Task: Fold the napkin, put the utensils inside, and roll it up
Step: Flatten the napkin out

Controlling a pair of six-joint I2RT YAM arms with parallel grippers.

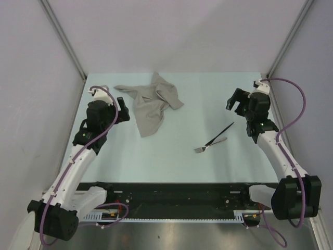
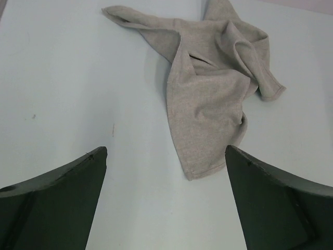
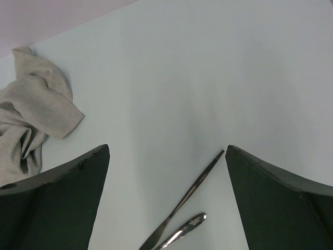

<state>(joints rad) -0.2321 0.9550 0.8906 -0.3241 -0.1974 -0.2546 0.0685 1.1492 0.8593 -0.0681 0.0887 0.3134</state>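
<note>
The grey-beige napkin [image 1: 151, 104] lies crumpled at the back middle-left of the table; it also shows in the left wrist view [image 2: 213, 94] and at the left edge of the right wrist view [image 3: 31, 114]. The silver fork [image 1: 208, 146] and the thin dark utensil [image 1: 219, 134] lie side by side, right of centre; their handles show in the right wrist view, the fork [image 3: 184, 232] and the dark utensil [image 3: 190, 195]. My left gripper [image 1: 124, 108] is open and empty, just left of the napkin. My right gripper [image 1: 237, 103] is open and empty, behind and right of the utensils.
The pale blue table top [image 1: 177, 161] is walled in by grey panels at the back and both sides. A black rail [image 1: 177, 192] runs along the near edge between the arm bases.
</note>
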